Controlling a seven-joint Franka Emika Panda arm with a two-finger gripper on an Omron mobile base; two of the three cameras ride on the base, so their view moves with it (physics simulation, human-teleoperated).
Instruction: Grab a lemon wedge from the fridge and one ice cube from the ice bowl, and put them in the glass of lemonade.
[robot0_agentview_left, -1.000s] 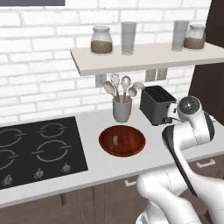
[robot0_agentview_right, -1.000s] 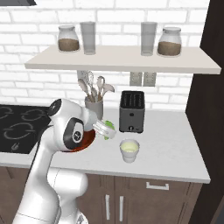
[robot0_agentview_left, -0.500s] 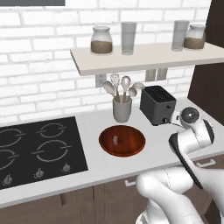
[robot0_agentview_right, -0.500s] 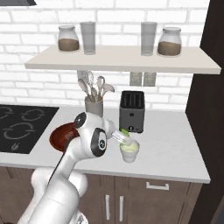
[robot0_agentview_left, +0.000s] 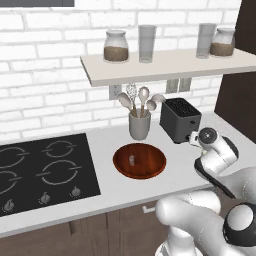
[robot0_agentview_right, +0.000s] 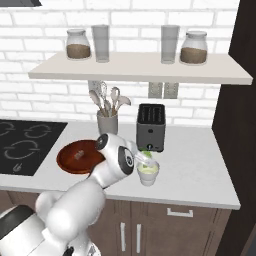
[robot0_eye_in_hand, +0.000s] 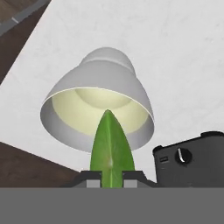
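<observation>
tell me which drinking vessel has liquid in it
The squat cream-white glass of lemonade on the counter, under the lemon wedge the fingers hold. The two tall clear glasses on the shelf look empty.

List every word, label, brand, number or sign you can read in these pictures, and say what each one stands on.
None: no readable text anywhere.
The stovetop has small knob marks along its front edge, too small to read.
The toaster has a dial and a small panel with no lettering that can be read.
The jars, the glass of lemonade and the lemon wedge bear no labels.
</observation>
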